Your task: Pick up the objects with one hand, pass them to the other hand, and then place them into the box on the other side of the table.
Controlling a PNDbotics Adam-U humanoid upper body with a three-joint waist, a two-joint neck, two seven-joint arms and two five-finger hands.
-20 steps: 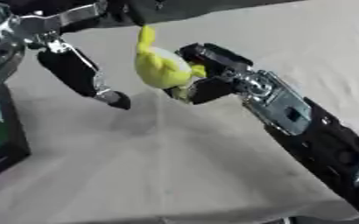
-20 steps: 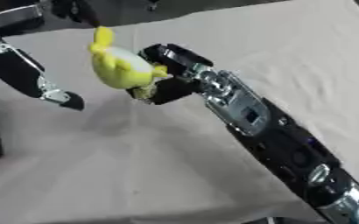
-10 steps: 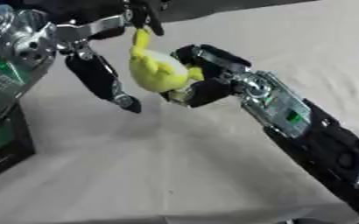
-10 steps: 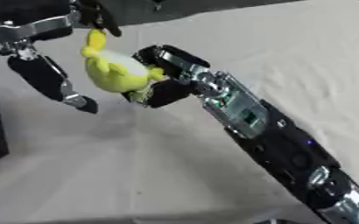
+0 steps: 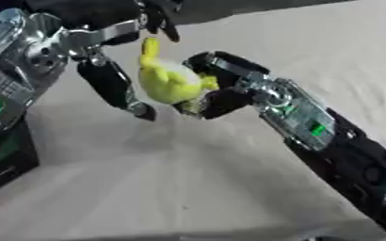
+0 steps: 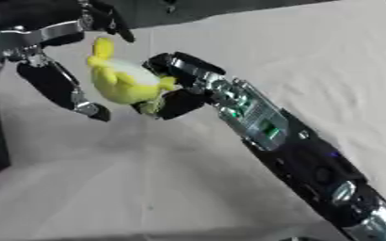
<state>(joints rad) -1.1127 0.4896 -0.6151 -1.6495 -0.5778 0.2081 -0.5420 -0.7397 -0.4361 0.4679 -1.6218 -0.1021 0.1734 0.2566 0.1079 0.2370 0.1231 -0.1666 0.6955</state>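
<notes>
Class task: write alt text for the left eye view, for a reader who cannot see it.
A right robot hand holds a yellow plush toy above a white cloth-covered table. The left robot hand is close beside the toy, one finger hanging down and others near the toy's top. A dark box sits at the left edge.

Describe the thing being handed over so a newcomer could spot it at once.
Start at the robot's right arm running up from the lower right; its hand is curled round a soft yellow toy held above the pale tablecloth. The left hand hangs open beside it. The toy is the only bright yellow thing among black and silver parts.
</notes>
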